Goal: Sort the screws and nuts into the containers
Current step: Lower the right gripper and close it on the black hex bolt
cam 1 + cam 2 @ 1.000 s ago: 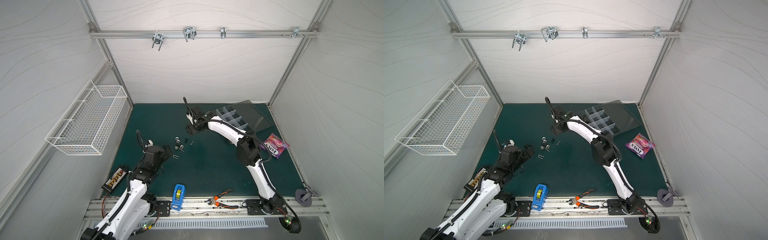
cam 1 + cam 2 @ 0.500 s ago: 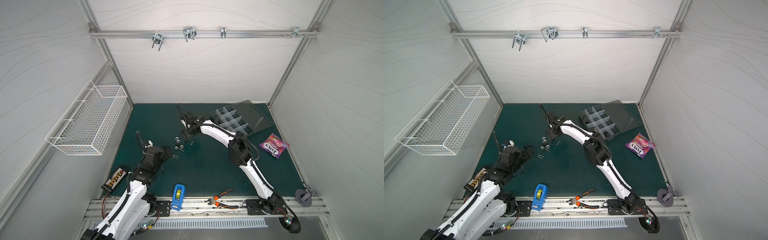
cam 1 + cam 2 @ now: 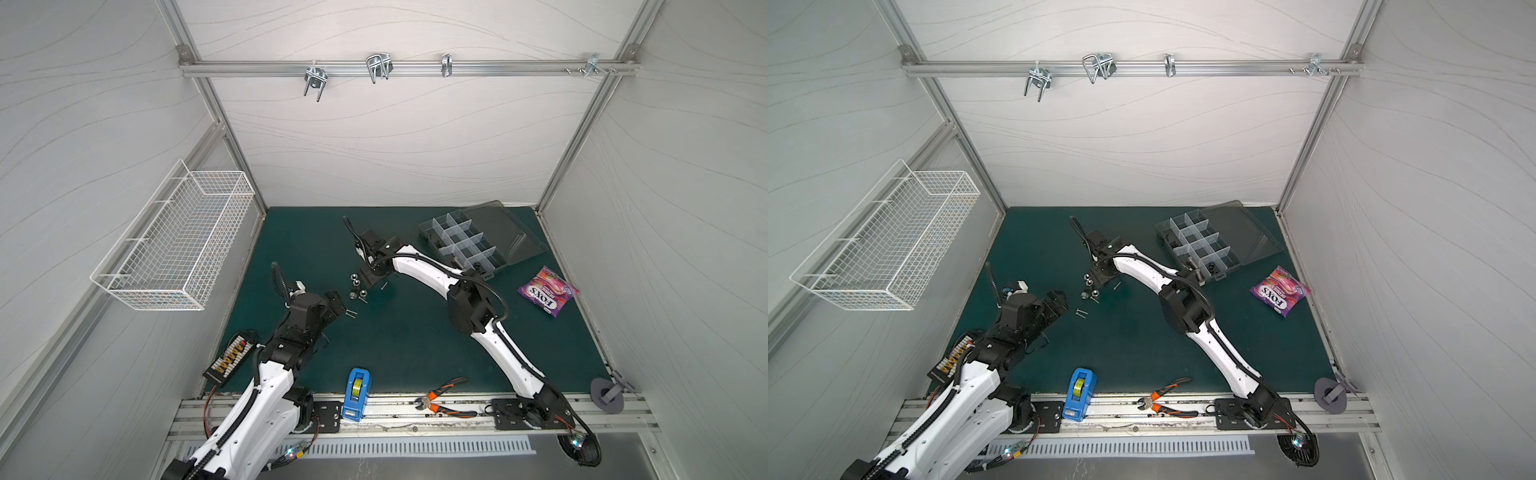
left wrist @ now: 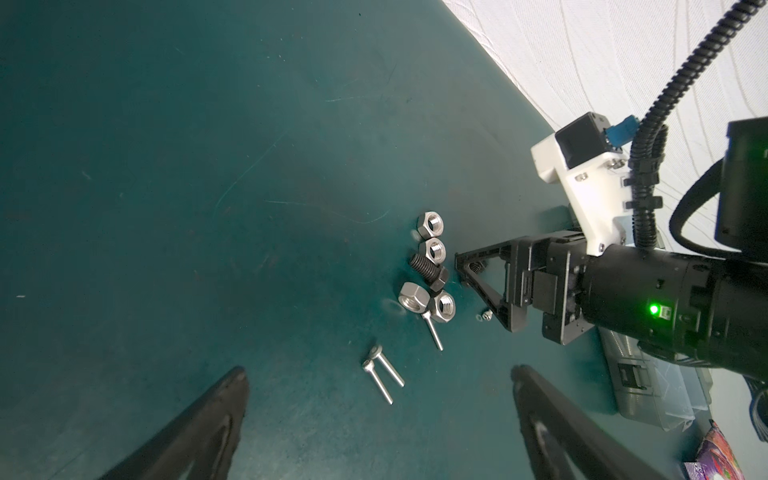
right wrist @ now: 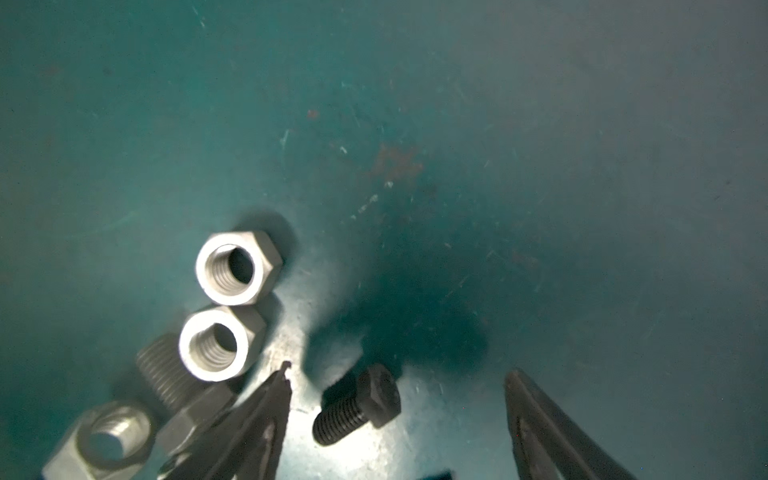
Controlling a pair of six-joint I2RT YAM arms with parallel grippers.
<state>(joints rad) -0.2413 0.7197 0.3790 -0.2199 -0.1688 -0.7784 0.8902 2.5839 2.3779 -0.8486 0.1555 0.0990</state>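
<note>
right wrist view: right hand (image 5: 399,370) apart around black screw (image 5: 357,409), one nut (image 5: 104,440) half off-frame

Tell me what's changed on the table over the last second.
The right tool swung leftward away from the organizer box and came down beside the silver nuts. Its open jaws now straddle a small black bolt without gripping it. Nothing was picked up or released. The left tool, open near the thin screws, the nuts and the box stayed put.
</note>
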